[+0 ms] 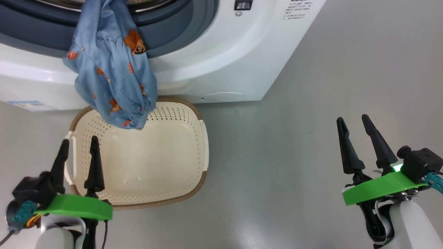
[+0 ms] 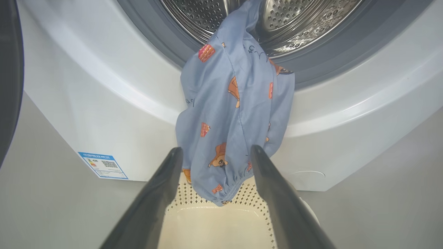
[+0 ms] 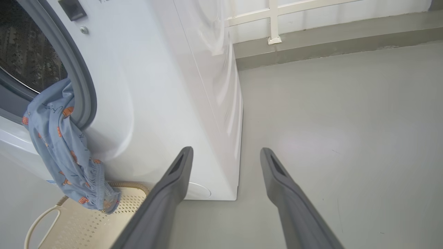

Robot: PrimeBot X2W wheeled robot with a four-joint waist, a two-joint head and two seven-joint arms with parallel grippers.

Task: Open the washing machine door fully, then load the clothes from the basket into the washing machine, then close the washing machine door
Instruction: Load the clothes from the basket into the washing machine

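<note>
- Clothes (image 1: 110, 69), upper left: light blue, printed with small orange-brown cartoon figures.
- Basket (image 1: 166, 162), lower left: cream, perforated walls, brown woven-look rim.
- Washing machine (image 1: 221, 58), top: white, with a grey gasket (image 2: 152, 38), a hole-dotted steel drum (image 2: 204, 15) and a blue label (image 2: 102, 165).
- Floor (image 1: 294, 166): plain grey.
- Left gripper (image 1: 79, 139) and right gripper (image 1: 353, 118): black fingers, green brackets.

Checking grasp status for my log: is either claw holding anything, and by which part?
Nothing is held. The left claw and right claw are open and empty; the light blue cartoon-printed fabric hangs untouched from the white washing machine.
</note>
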